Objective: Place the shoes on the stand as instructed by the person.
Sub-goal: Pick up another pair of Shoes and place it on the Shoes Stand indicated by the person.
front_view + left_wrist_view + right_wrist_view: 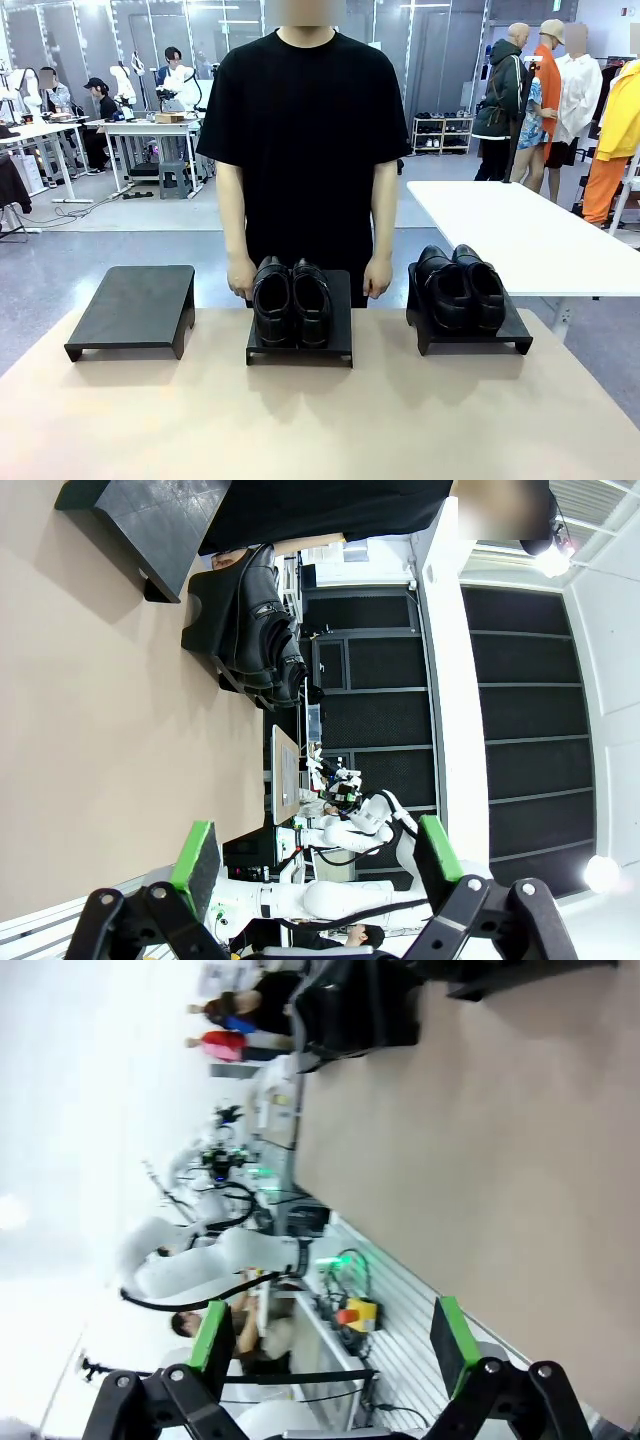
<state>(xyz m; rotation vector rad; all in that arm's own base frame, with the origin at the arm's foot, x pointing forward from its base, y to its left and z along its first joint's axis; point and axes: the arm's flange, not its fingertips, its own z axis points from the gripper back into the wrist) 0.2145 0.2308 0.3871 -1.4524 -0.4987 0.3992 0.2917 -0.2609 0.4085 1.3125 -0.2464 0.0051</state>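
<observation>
Shoes (262,630) sit on a stand (215,605) well beyond the left fingers (197,853); both arms' fingers spread open, empty.

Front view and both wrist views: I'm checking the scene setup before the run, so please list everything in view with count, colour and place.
Table: one, beige, foreground.
Stands: three, black; left stand bare, middle stand and right stand each carry shoes.
Shoes: four, glossy black; one pair on the middle stand, one pair on the right stand.
White table: one, behind on the right.
Person: one, black T-shirt, far side, hands hanging at the table edge.
Left gripper: black, green pads, open, holding nothing.
Right gripper: same, open, holding nothing.
</observation>
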